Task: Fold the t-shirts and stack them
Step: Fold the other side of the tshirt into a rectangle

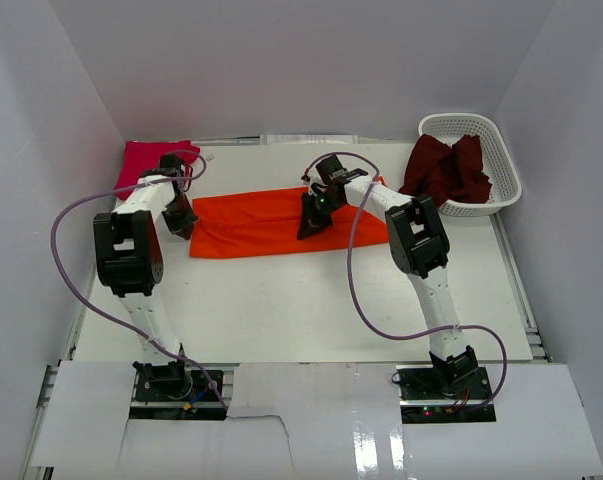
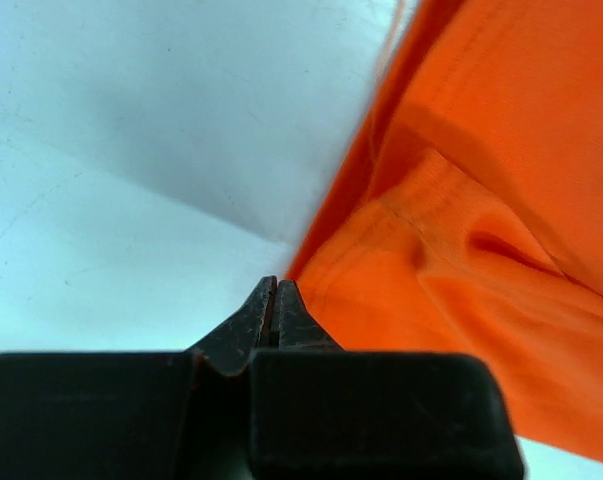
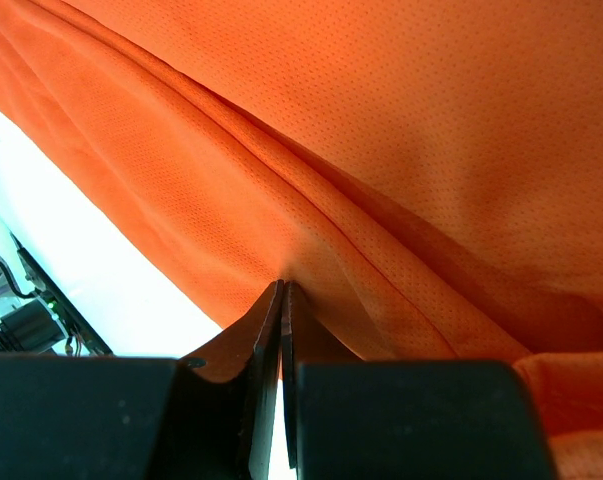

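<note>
- Okay, I see the bright orange cloth t-shirt [image 1: 246, 225] lying as a long strip on the white tabletop [image 1: 281, 300]
- left tool [image 2: 275, 295] together at its left end, can't tell if cloth's caught
- right tool [image 3: 283, 295] clamped on a fold mid-shirt

No readable text, labels, brands or numbers anywhere.

Bright orange tee [image 1: 271, 222] folded into a long wrinkled band across mid tabletop [image 1: 301, 300], magenta-pink tee [image 1: 146, 160] lying flat at far left, dark maroon tee [image 1: 447, 168] crumpled, spilling over white basket [image 1: 506, 170] far right
</note>
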`<state>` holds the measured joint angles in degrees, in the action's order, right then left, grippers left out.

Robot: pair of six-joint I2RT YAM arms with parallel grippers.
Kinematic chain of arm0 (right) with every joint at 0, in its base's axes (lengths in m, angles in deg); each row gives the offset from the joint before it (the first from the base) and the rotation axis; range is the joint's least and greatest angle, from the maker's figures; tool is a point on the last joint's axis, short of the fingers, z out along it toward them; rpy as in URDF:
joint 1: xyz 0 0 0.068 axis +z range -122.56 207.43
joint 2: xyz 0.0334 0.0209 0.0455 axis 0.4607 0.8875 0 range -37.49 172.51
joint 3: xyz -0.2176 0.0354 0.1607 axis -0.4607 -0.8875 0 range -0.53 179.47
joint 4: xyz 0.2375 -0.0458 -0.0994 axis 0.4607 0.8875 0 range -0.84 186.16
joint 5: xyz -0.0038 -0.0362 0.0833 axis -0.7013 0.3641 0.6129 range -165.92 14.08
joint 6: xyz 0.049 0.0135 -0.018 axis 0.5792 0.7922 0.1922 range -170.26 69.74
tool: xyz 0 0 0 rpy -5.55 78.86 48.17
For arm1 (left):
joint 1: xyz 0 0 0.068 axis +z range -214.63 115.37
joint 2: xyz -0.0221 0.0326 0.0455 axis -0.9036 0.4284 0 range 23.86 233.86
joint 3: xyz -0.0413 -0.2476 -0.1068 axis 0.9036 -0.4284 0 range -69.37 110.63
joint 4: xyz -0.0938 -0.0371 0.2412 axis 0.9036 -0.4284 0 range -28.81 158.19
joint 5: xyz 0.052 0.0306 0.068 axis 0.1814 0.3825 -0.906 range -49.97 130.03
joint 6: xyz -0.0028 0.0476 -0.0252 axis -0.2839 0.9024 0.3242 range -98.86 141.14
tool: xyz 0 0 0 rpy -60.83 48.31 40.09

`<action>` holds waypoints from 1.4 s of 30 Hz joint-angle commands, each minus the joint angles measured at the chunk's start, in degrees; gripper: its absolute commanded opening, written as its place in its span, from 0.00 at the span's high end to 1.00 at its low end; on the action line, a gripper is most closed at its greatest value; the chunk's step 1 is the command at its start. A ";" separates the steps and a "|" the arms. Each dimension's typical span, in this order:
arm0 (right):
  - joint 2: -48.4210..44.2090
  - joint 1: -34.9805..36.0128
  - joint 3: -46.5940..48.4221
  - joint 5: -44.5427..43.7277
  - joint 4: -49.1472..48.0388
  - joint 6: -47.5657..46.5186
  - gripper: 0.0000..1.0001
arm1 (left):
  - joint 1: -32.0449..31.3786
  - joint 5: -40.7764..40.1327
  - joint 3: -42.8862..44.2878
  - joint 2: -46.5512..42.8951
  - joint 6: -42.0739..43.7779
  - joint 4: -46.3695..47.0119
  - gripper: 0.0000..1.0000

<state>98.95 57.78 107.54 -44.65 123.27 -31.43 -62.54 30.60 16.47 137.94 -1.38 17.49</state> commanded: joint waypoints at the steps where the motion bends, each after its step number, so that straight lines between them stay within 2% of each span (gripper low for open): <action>1: -0.74 -0.11 -1.81 -4.11 3.07 -2.22 0.92 | 0.20 2.83 -0.06 -8.69 -0.85 0.42 0.96; 8: -0.74 -0.11 -1.37 -4.11 3.07 -2.13 0.92 | 0.20 6.44 -4.63 -15.82 -1.74 0.60 0.95; 13: -0.83 -0.11 -1.64 -4.28 3.16 -2.13 0.92 | 0.20 11.87 -7.09 -13.63 -1.56 0.86 0.96; 20: -0.91 -0.11 -1.46 -4.28 3.33 -2.13 0.92 | 0.20 15.23 -7.97 -11.34 -1.38 2.88 0.96; 33: -1.71 -0.11 -1.90 -4.37 3.33 -2.13 0.92 | 0.20 12.25 -8.76 -5.98 -0.33 4.55 0.97; 42: -1.53 -0.20 -1.99 -4.37 3.16 -2.22 0.92 | 0.81 11.11 -13.24 -5.45 0.55 4.64 0.97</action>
<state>98.41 57.78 107.17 -45.77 123.68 -31.65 -62.30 42.90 4.86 133.05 -1.71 21.62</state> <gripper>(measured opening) 0.078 0.039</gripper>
